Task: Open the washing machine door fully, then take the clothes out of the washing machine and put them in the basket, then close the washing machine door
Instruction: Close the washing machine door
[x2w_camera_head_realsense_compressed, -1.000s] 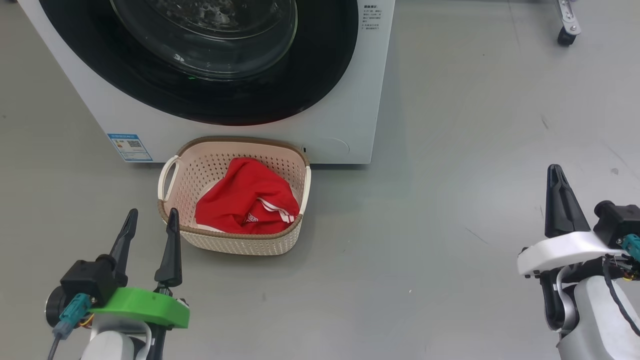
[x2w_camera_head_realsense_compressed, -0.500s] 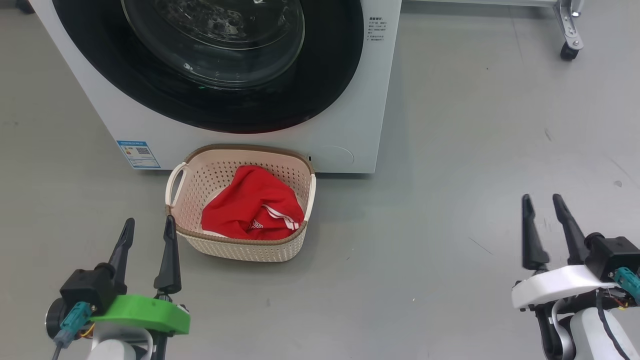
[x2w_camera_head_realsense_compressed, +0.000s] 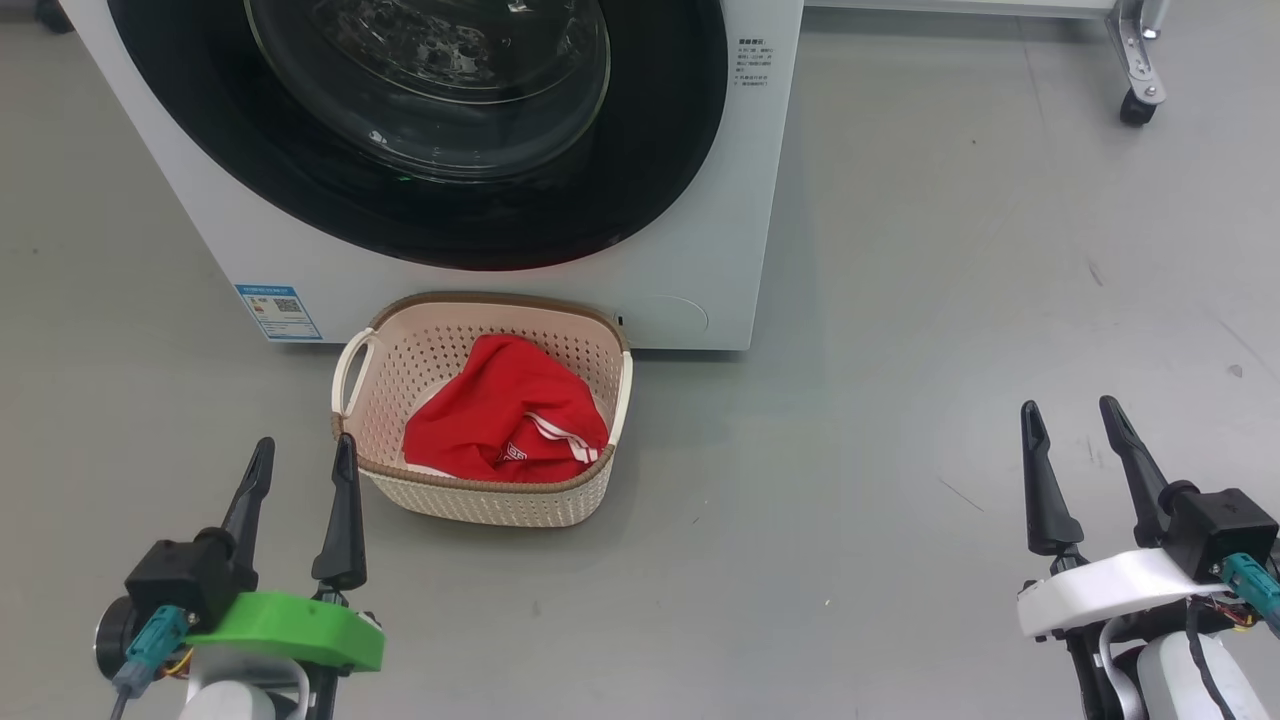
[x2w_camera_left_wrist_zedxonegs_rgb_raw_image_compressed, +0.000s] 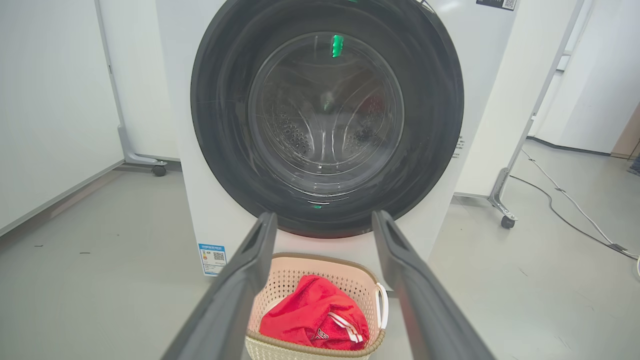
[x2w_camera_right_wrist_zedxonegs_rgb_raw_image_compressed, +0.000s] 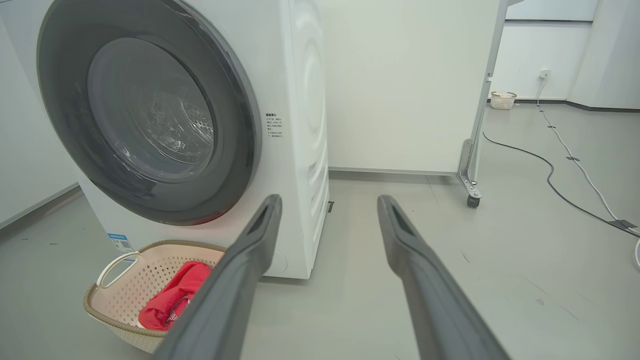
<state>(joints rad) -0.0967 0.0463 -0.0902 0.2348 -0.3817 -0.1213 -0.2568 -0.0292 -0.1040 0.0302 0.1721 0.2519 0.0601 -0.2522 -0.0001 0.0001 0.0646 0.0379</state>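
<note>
Red striped garment (x2w_camera_head_realsense_compressed: 490, 410) sat in the cream perforated basket (x2w_camera_head_realsense_compressed: 480, 505) just past left gripper's (x2w_camera_head_realsense_compressed: 306, 445) wide, empty fingers (x2w_camera_head_realsense_compressed: 345, 500); right gripper (x2w_camera_head_realsense_compressed: 1068, 405) same, job looked done.

Left pincer (x2w_camera_head_realsense_compressed: 298, 452) agape, empty; right pincer (x2w_camera_head_realsense_compressed: 1072, 415) agape, empty, fingers forward.

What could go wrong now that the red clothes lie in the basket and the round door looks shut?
The open left pincer hangs close beside the cream perforated plastic basket; a careless swing might tip it. The large round black-rimmed glass door looks shut, but whether it latched cannot be told. A dark cable lies on the grey floor; rolling over it might snag the robot.
</note>
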